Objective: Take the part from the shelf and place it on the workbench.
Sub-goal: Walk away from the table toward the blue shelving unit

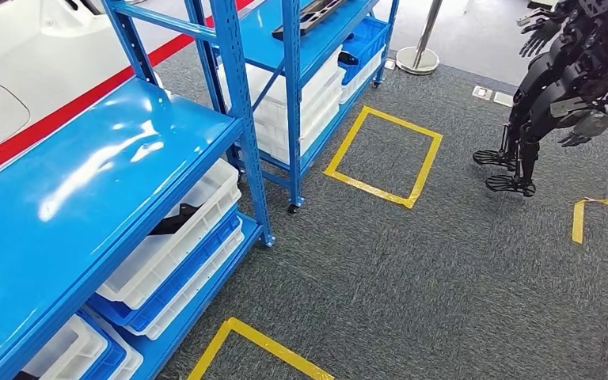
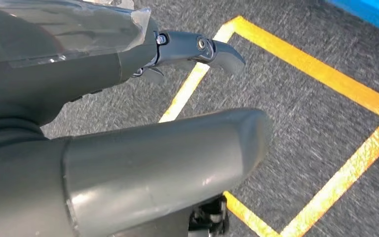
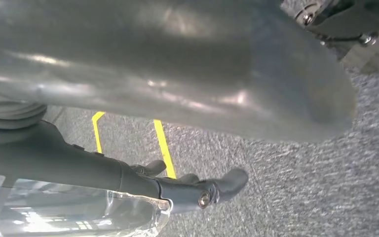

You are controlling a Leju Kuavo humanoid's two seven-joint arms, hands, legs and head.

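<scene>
1. Shelving point(image 1: 87, 182) is standing ahead of both hands; you are seeing nothing fetched yet.
2. Dark part point(image 1: 176, 219) is lying in a white bin point(image 1: 198, 214), well apart from either hand.
3. Left hand point(image 2: 128, 148) and right hand point(image 3: 187, 89) are hanging over carpet, fingers apart, holding nothing.

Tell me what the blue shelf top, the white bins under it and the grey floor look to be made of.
Blue shelf top: looks like painted or coated sheet metal, glossy; it throws bright white glare.
White bins: probably moulded plastic, smooth and slightly dull, with ribbed rims.
Grey floor: looks like short-pile carpet, matt and speckled, with yellow tape outlines stuck on it.
</scene>
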